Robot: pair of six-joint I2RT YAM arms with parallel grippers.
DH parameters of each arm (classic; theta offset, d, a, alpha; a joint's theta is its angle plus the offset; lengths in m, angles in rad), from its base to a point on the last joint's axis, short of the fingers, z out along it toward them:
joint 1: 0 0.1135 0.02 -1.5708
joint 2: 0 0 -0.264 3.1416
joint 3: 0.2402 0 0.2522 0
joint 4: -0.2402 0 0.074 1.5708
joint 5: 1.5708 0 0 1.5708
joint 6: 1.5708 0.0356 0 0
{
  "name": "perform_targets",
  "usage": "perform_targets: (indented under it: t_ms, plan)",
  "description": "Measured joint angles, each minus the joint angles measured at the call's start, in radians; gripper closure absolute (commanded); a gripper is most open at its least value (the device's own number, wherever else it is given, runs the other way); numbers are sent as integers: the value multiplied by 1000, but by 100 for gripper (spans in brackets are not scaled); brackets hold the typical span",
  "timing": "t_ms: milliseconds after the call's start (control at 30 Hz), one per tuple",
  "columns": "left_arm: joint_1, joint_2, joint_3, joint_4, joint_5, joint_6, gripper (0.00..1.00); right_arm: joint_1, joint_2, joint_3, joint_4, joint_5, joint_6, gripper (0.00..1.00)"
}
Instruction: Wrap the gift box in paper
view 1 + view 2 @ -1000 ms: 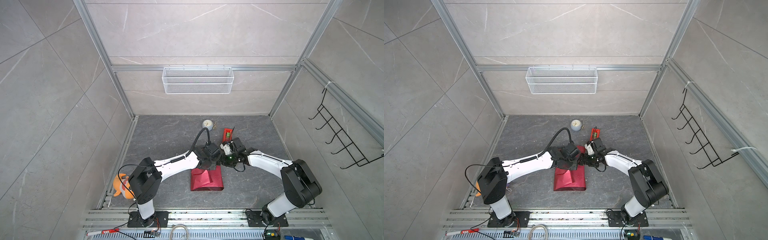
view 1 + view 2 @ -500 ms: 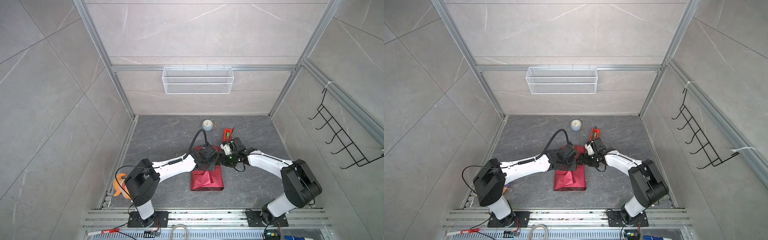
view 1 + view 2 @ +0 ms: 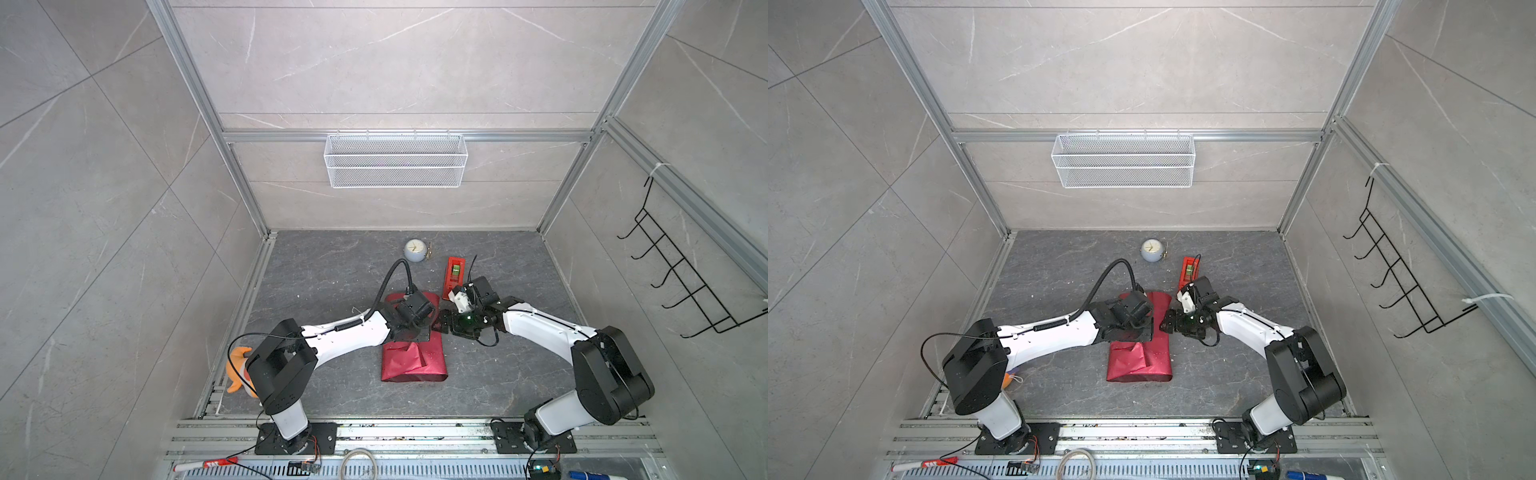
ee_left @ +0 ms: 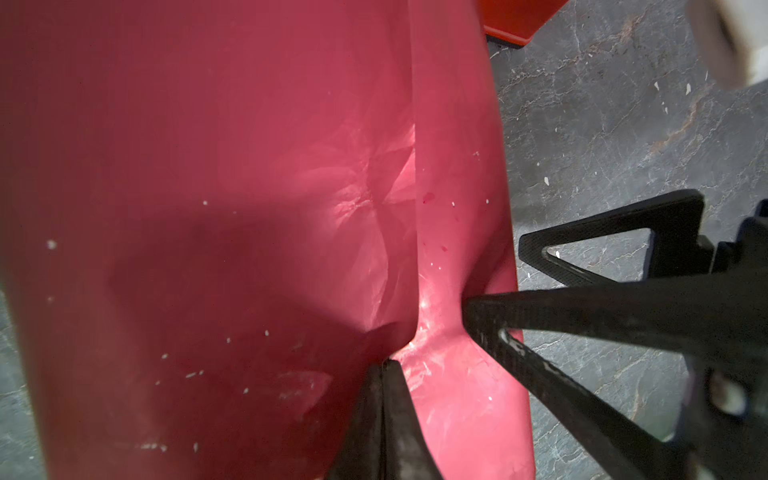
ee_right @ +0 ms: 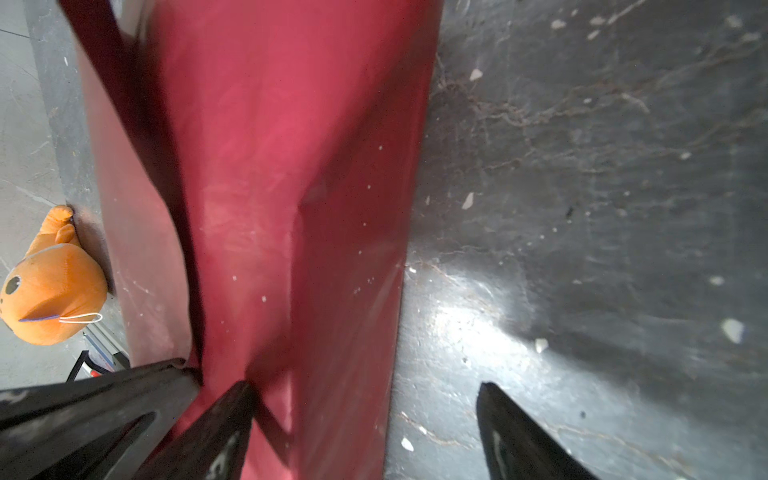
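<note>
1. Grey stone bench (image 3: pixel 332 270), tiled walls. A red spirit level lies just beyond the work.
2. The paper (image 3: pixel 413 361): a folded maroon bundle, mid-bench. The gift box is hidden, presumably inside.
3. My left jaws: pressed together, pinching a puckered fold on top.
4. My right jaws: spread, one tip touching the bundle's nearer edge.
5. Step, I judge: seam held. Next move calls for tape while my pinch stays put.

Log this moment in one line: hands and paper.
left hand: shut, pinching paper fold | right hand: open, one finger on paper edge | spirit level: not held
</note>
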Motion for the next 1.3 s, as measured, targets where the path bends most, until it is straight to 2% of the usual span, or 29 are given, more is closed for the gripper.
perform_targets:
  t_ms: [733, 1300]
  plan:
    - [6, 51, 80, 22, 61, -6, 97, -6, -4, -38, 69, -29, 1, 16]
    - [7, 18, -38, 172, 56, -53, 99, -32, -42, -20, -34, -24, 0, 14]
